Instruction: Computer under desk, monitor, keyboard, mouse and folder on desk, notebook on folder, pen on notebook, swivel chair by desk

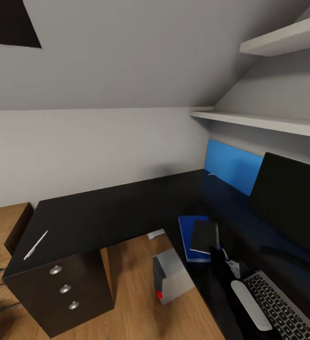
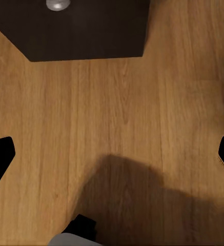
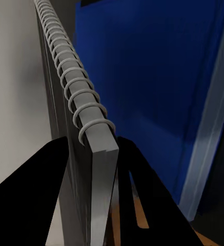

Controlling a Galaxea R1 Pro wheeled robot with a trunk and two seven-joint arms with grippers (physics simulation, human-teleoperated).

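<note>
My right claw (image 3: 99, 169) is clamped on the spine edge of the notebook (image 3: 86, 118), its wire coils running away from my fingers, with the blue folder (image 3: 153, 87) right behind it. So I judge the step in hand is stacking the notebook on the folder.

Nearest me on the right, the keyboard (image 1: 280, 307) lies on the desk (image 1: 107, 208). Just beyond it, the notebook (image 1: 204, 236) hangs tilted over the folder (image 1: 189, 236), overlapping its right part. The next move calls for levelling it and lowering it squarely inside the folder's borders before letting go.

The folder lies close to the desk's inner edge, above the computer (image 1: 171, 276) on the floor, so I have little margin on the left. The monitor (image 1: 292, 208) crowds the far right.

My left claw (image 2: 112, 154) hangs spread wide over bare floor. The pen (image 1: 36, 244) waits far left, near the desk's front edge over the drawers, with open desktop between.
</note>
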